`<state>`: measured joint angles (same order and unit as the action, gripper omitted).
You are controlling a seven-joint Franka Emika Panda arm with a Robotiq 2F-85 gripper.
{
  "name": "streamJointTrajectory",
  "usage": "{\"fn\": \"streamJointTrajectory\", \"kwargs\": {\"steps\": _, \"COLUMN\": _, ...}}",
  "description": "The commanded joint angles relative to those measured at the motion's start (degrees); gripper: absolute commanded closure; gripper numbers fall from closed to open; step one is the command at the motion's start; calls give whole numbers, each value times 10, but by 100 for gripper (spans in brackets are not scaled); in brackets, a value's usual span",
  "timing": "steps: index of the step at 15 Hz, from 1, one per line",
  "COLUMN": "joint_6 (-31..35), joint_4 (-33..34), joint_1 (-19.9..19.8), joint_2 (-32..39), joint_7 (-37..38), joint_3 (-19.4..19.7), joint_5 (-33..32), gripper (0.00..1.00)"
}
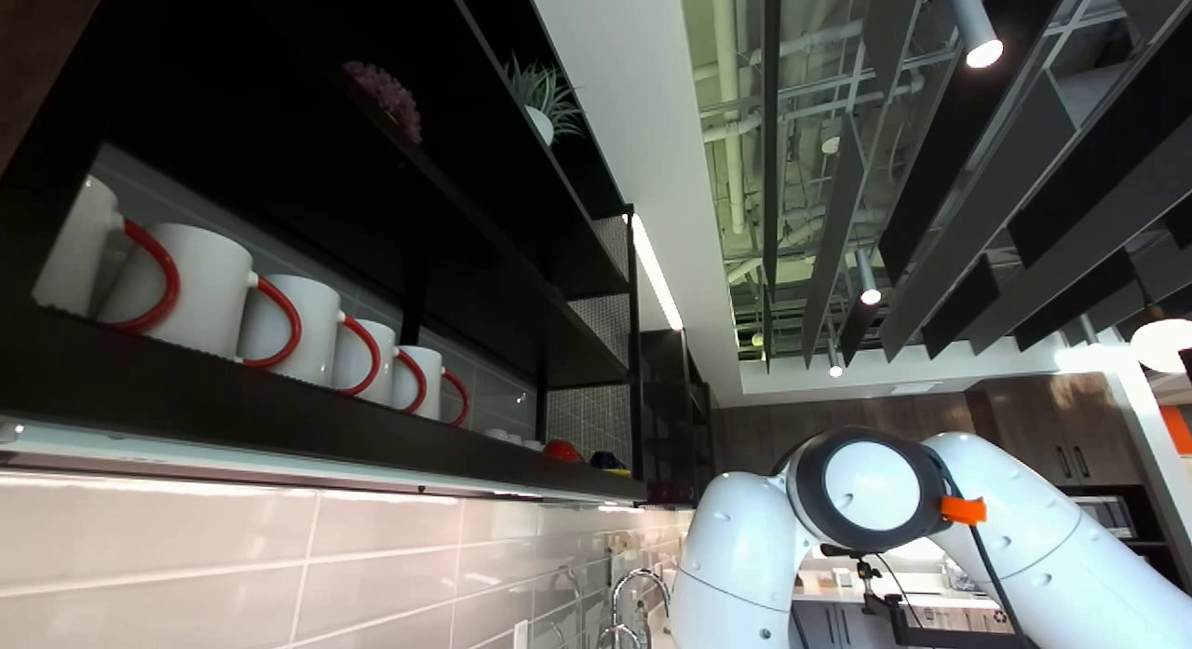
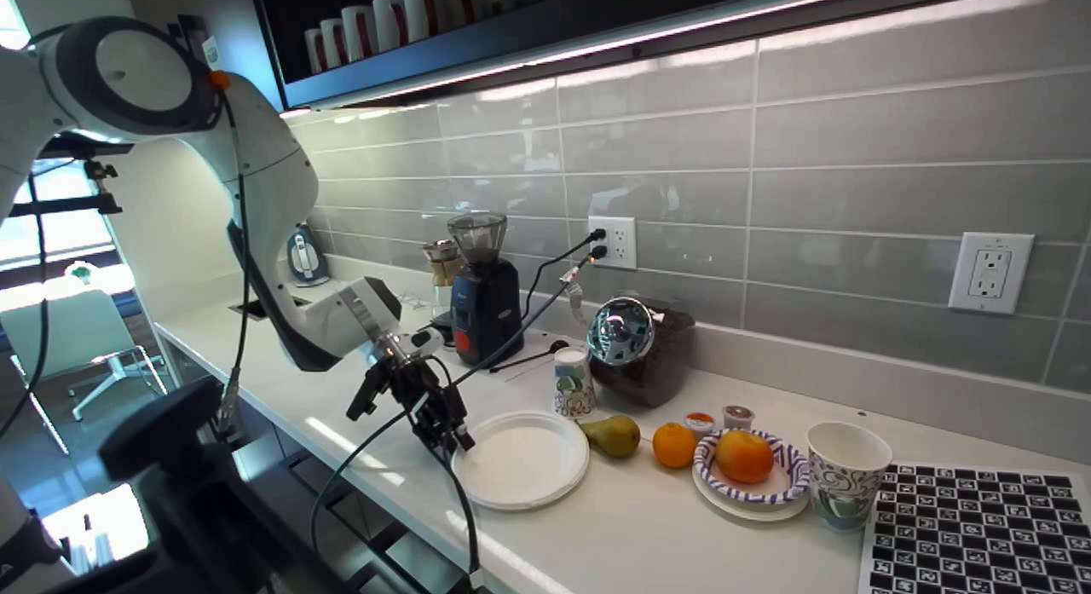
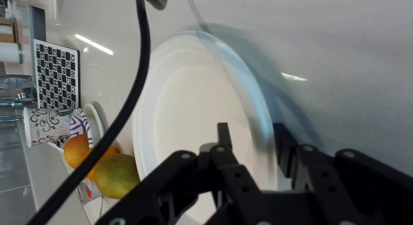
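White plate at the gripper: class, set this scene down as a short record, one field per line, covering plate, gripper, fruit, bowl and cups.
White plate: round, on the counter
Gripper: open, fingers either side of the plate's rim
Pear: lying beside the plate
Orange: between pear and bowl
Bowl: purple-patterned, on another plate, holding a reddish-orange fruit
Cup by the pear: patterned, upside down
Cup by the bowl: patterned, upright

No word or number can be read with certainty. The cup [image 3: 48,125] carries tiny lettering, too blurred to make out, and the board [image 2: 976,526] bears black-and-white code marks. A small background sign [image 1: 1000,617] resembles recycling arrows.
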<state>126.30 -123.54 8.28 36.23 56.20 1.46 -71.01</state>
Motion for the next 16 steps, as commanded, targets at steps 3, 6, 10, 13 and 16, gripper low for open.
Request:
{"fn": "streamJointTrajectory", "kwargs": {"steps": 3, "joint_6": -10, "joint_4": 18, "joint_1": -10, "joint_2": 22, "joint_7": -4, "joint_3": -6, "joint_5": -12, "gripper": 88}}
{"fn": "streamJointTrajectory", "kwargs": {"steps": 6, "joint_6": -27, "joint_4": 13, "joint_1": -8, "joint_2": 11, "joint_7": 12, "joint_3": -9, "joint_5": 2, "gripper": 84}}
{"fn": "streamJointTrajectory", "kwargs": {"steps": 10, "joint_6": -34, "joint_4": -2, "joint_1": -8, "joint_2": -13, "joint_7": 28, "joint_3": -17, "joint_5": 24, "gripper": 96}}
{"fn": "streamJointTrajectory", "kwargs": {"steps": 13, "joint_6": -52, "joint_4": -12, "joint_1": -5, "joint_2": -31, "joint_7": 39, "joint_3": -24, "joint_5": 30, "gripper": 100}}
{"fn": "streamJointTrajectory", "kwargs": {"steps": 16, "joint_6": -79, "joint_4": -20, "joint_1": 0, "joint_2": -49, "joint_7": 51, "joint_3": -31, "joint_5": 36, "gripper": 99}}
